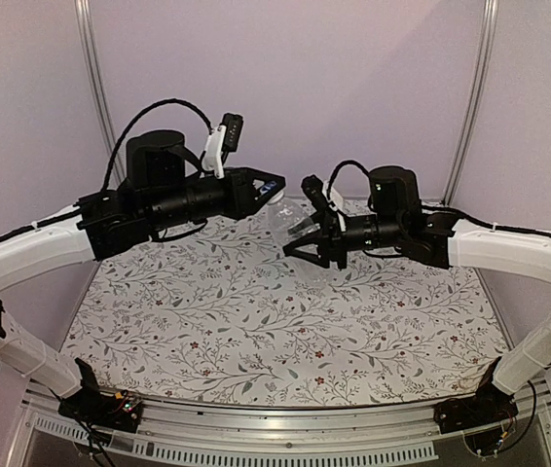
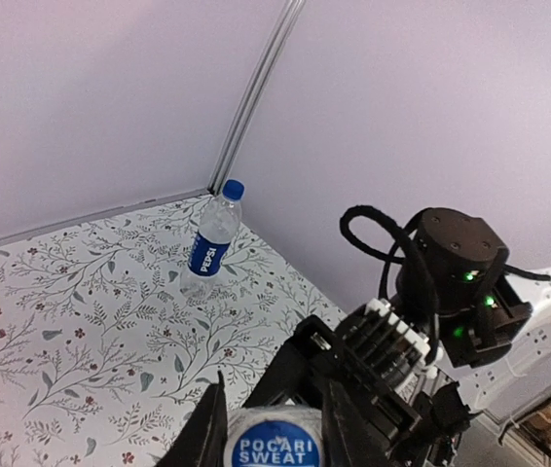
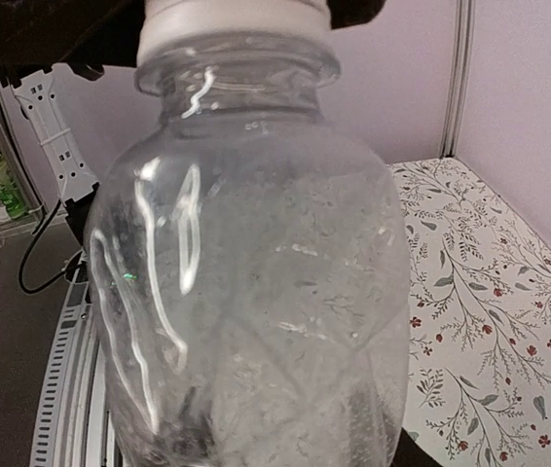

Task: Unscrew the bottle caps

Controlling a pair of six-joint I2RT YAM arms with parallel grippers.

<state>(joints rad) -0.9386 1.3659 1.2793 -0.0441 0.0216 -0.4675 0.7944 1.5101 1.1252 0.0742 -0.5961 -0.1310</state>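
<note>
The plain clear bottle [image 1: 287, 220] is held in the air between both grippers above the back of the table. My right gripper [image 1: 312, 243] is shut on its body, which fills the right wrist view [image 3: 256, 292] and hides the fingers there. My left gripper [image 2: 275, 420] is shut on its blue cap [image 2: 274, 446], printed POCARI SWEAT, with a dark finger on each side. The same cap shows pale at the top of the right wrist view [image 3: 237, 17]. The slimmer bottle with the dark blue label [image 2: 211, 245] stands upright near the far corner, its blue cap [image 2: 234, 188] on.
The floral tablecloth [image 1: 256, 321] covers the table. Lilac walls and a metal corner post [image 2: 256, 97] close off the back. The right arm's black wrist and cables [image 2: 451, 282] sit close to my left gripper. The table edge and a metal rail [image 3: 61, 389] show at left.
</note>
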